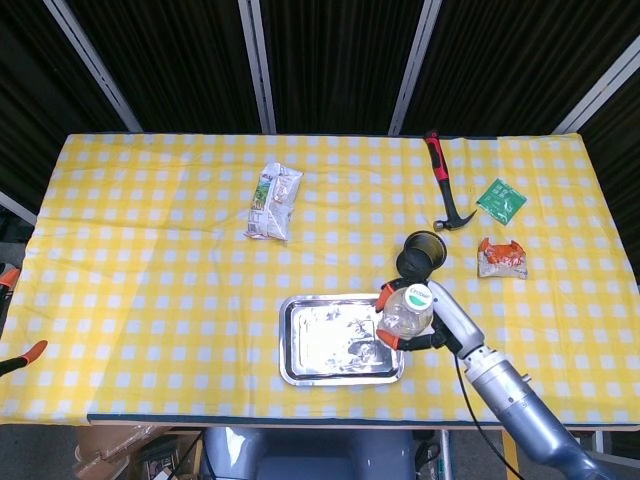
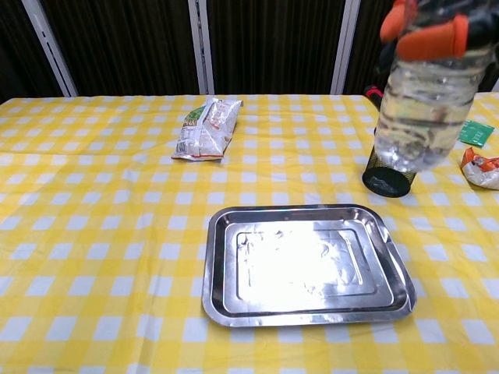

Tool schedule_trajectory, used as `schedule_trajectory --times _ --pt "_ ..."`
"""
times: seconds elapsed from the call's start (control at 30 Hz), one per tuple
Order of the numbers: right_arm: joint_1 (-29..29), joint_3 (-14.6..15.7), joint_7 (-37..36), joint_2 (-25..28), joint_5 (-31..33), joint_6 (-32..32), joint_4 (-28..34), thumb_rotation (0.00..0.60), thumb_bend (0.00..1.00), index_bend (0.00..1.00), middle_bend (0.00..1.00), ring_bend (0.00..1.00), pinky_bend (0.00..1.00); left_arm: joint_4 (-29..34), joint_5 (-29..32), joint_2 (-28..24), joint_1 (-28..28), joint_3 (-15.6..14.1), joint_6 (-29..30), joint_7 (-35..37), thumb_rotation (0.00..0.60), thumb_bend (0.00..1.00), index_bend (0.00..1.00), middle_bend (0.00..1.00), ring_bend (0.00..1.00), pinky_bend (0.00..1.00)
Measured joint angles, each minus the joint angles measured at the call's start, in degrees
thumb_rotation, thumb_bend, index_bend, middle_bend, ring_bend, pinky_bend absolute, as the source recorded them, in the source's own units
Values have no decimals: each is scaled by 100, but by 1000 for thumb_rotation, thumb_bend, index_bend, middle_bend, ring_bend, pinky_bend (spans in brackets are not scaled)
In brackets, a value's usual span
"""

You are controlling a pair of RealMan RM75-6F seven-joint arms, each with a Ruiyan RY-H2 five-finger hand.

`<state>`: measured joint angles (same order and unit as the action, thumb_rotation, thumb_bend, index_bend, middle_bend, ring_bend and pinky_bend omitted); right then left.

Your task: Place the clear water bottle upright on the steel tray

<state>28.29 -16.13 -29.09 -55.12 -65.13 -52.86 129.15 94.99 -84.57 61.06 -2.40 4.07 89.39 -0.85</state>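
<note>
The clear water bottle (image 1: 404, 310) (image 2: 427, 109) with a white cap hangs roughly upright in the air over the right edge of the steel tray (image 1: 320, 340) (image 2: 296, 265). My right hand (image 1: 432, 332) (image 2: 427, 29) grips it around the middle with orange-tipped fingers. The bottle's base is above the table and touches nothing. The tray lies bare near the table's front edge. Only the orange fingertips of my left hand (image 1: 20, 350) show at the far left edge, spread apart with nothing between them.
A black mesh cup (image 1: 421, 255) (image 2: 387, 178) stands just behind the tray's right corner, close to the bottle. A snack bag (image 1: 273, 202) (image 2: 204, 128) lies at the back. A hammer (image 1: 445, 185), a green packet (image 1: 500, 200) and an orange packet (image 1: 501, 258) sit at right.
</note>
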Motion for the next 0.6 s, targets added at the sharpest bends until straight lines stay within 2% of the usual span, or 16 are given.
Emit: schedule_trajectory --times 0.23,0.33,0.47,0.6 --pt "-114 598 -483 -1293 -484 194 -1099 600 820 809 616 253 0 -18 31 -5 9 22 15 25 600 190 46 0 0 0" --pt "-201 772 -718 -1591 -877 172 -1492 600 820 809 616 254 0 -24 40 -9 3 24 -3 33 600 190 47 0 0 0" --pt "-309 860 -950 -1641 -1198 34 -1607 600 820 809 616 254 0 -28 25 -7 -5 20 -13 33 600 190 46 0 0 0" --pt "-355 773 -975 -1310 -1343 -135 -1346 600 820 809 616 253 0 -14 -16 -11 -4 2 -9 38 600 190 46 0 0 0"
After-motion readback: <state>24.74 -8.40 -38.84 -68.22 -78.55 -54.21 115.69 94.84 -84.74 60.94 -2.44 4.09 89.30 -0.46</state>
